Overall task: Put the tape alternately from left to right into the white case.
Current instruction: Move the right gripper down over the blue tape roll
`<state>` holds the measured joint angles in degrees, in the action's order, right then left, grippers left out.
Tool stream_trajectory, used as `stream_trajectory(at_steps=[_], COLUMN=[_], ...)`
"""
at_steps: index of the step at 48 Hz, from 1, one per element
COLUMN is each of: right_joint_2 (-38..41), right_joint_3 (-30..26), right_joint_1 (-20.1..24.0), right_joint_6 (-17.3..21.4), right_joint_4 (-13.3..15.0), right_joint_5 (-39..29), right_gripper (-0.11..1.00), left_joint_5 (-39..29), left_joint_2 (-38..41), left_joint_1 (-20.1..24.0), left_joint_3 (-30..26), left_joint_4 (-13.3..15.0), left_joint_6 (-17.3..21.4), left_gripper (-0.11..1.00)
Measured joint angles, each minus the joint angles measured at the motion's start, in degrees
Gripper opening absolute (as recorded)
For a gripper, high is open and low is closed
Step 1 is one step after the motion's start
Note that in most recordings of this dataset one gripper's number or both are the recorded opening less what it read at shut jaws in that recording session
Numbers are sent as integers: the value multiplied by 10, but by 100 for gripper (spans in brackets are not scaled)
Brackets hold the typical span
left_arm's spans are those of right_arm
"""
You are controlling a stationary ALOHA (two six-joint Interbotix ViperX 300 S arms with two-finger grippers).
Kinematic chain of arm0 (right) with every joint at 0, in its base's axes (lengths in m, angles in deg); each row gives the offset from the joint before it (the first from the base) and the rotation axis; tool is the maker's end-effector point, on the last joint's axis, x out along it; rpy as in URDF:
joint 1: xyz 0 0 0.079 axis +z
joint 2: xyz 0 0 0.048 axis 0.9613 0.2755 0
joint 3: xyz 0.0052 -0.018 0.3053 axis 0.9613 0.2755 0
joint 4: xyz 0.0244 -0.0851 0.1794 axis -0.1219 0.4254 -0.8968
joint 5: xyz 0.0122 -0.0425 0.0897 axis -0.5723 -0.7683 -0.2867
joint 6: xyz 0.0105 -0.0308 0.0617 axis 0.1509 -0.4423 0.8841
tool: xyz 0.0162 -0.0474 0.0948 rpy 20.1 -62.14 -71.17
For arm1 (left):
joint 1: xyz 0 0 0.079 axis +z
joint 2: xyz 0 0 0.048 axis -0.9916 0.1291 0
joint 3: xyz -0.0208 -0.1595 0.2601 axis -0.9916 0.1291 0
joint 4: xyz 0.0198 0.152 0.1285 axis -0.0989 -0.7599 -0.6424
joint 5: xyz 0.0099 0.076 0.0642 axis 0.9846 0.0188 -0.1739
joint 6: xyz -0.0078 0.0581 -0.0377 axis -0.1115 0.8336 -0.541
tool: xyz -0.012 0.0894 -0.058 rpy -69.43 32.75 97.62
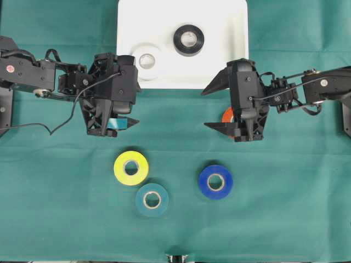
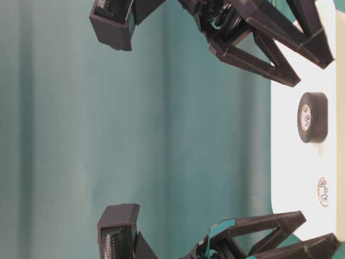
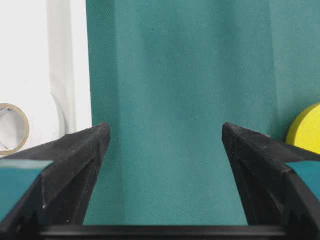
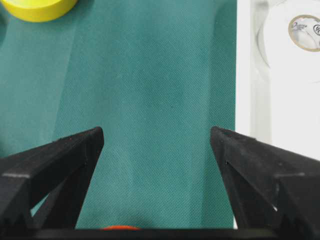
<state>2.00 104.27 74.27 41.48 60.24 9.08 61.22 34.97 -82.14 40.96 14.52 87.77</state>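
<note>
With both end effectors spread and empty, the left end effector (image 1: pixel 127 104) should straddle the yellow roll (image 1: pixel 131 167) squarely before closing.

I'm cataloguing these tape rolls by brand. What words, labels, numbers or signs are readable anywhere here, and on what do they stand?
No text reads clearly enough to quote.
White roll: dark print on the pale core's inside, too small and blurred to read.
Black roll: small marks on its core, too blurred to read.
Yellow roll, teal roll, blue roll: no print visible.
White case: no print visible.
</note>
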Motion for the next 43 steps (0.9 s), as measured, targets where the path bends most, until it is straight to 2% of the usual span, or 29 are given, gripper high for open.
stream_trajectory(at_steps=[12, 43], right_joint_2=[0, 0], right_joint_3=[2, 6], right_joint_1=[25, 126], right_joint_6=[0, 1], right_joint_4=[0, 0], right_joint_5=[0, 0], right_gripper=[72, 72], left_joint_5=[0, 0], left_joint_2=[0, 0], left_joint_1=[0, 0], left_joint_3=[1, 0], left_joint_4=[0, 0], left_joint_6=[0, -1], left_gripper=[93, 93])
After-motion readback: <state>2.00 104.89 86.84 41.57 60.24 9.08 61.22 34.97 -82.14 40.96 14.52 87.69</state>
